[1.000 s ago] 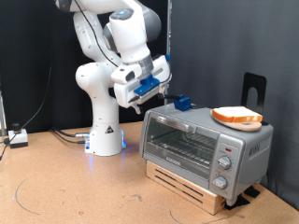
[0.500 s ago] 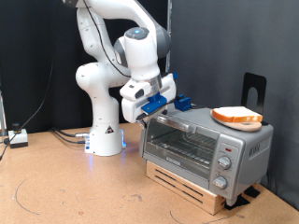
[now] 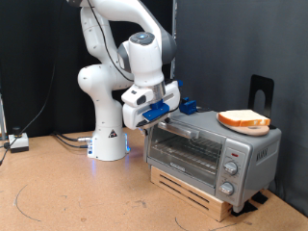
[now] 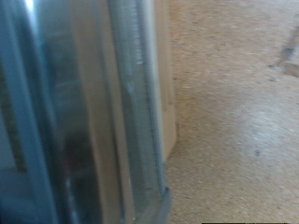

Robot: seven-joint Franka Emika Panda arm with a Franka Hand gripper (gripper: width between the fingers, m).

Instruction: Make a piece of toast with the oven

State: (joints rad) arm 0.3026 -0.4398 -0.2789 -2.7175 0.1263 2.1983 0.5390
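Note:
The oven [image 3: 214, 150] stands on a wooden base at the exterior view's right, with its glass door shut. The piece of toast [image 3: 243, 118] lies on a round wooden plate [image 3: 252, 128] on the oven's top. My gripper [image 3: 154, 114], with a blue bracket, is at the oven's upper left corner, by the top edge of the door. No view shows anything between the fingers. The wrist view shows only a blurred close-up of the oven's metal edge [image 4: 131, 112] and the tabletop [image 4: 243, 121]; the fingers do not show there.
The robot base [image 3: 108, 135] stands on the brown table at the left of the oven. Cables and a small box [image 3: 17, 141] lie at the far left. A black stand [image 3: 261, 93] rises behind the oven. A blue object [image 3: 190, 105] sits behind the oven's top.
My gripper has swung down to the oven's upper left corner. In the last half second it dropped only slightly. The toast and oven have not moved.

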